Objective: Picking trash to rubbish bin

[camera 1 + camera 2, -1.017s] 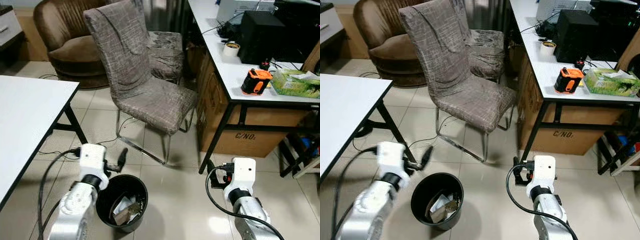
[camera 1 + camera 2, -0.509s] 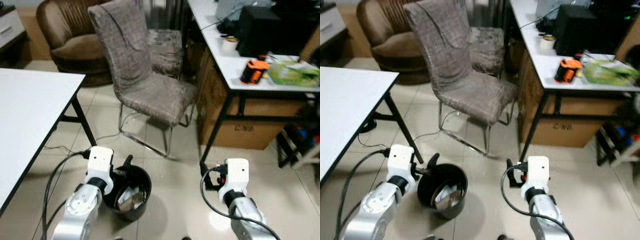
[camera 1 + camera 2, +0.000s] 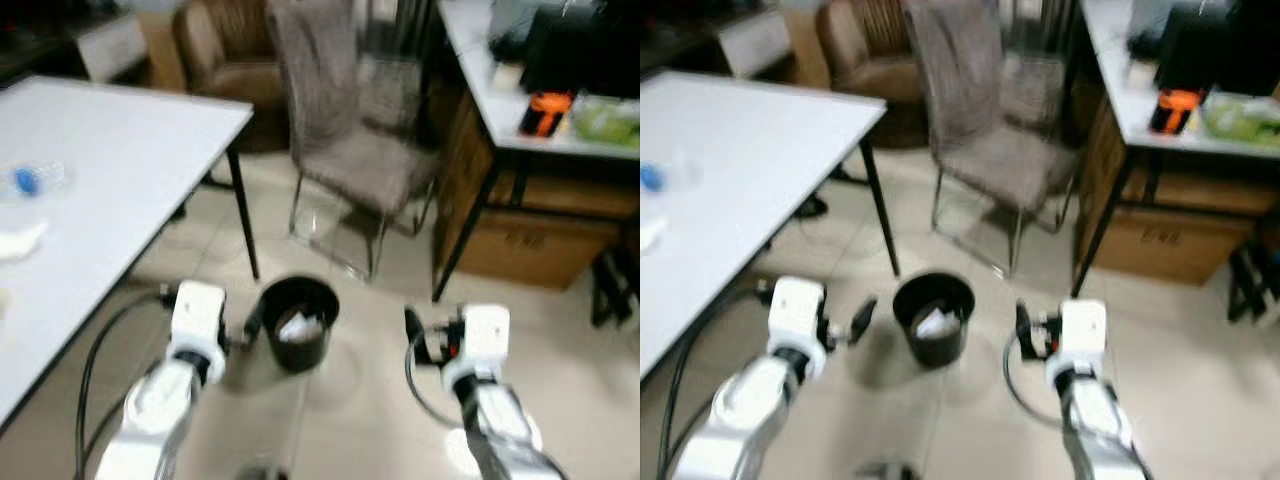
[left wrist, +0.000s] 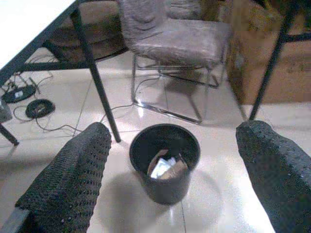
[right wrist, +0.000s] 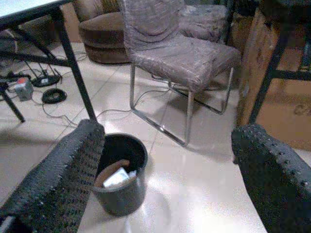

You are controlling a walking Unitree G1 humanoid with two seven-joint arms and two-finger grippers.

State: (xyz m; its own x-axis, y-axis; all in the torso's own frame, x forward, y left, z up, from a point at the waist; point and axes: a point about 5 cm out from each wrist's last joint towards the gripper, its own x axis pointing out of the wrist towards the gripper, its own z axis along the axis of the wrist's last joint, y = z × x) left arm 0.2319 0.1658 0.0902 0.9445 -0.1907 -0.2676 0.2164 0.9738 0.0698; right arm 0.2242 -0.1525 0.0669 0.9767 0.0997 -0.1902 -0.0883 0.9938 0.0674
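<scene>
A large white rectangular table on black legs (image 3: 110, 170) takes up the robot's left side, with a clear plastic bottle with a blue cap (image 3: 30, 180) lying near its far left edge. On the right stands a second white desk with a black frame (image 3: 520, 125), carrying an orange and black tool (image 3: 545, 110) and a dark box-shaped device (image 3: 580, 50); a brown cardboard box (image 3: 525, 240) sits beneath it. Between the tables is a grey fabric-covered chair on chrome legs (image 3: 345, 130), and behind it a brown upholstered armchair (image 3: 235, 55).

On the pale glossy tiled floor (image 4: 214, 194), in front of the chair and just beside the left table's nearest black leg, stands the round black plastic rubbish bin (image 4: 165, 160). It is upright and holds crumpled white and brown paper trash (image 4: 164, 167) at the bottom.

The left gripper (image 4: 175, 189) hovers low to the left of the bin, apart from it; its two black textured fingers (image 4: 73, 179) are spread wide with nothing between them. The right gripper (image 5: 170, 179) hangs to the right of the bin, well apart from it, fingers (image 5: 63, 179) likewise spread wide and empty.

Black cables and a round black coil (image 4: 39, 108) lie on the floor under the left table. The head views are blurred.
</scene>
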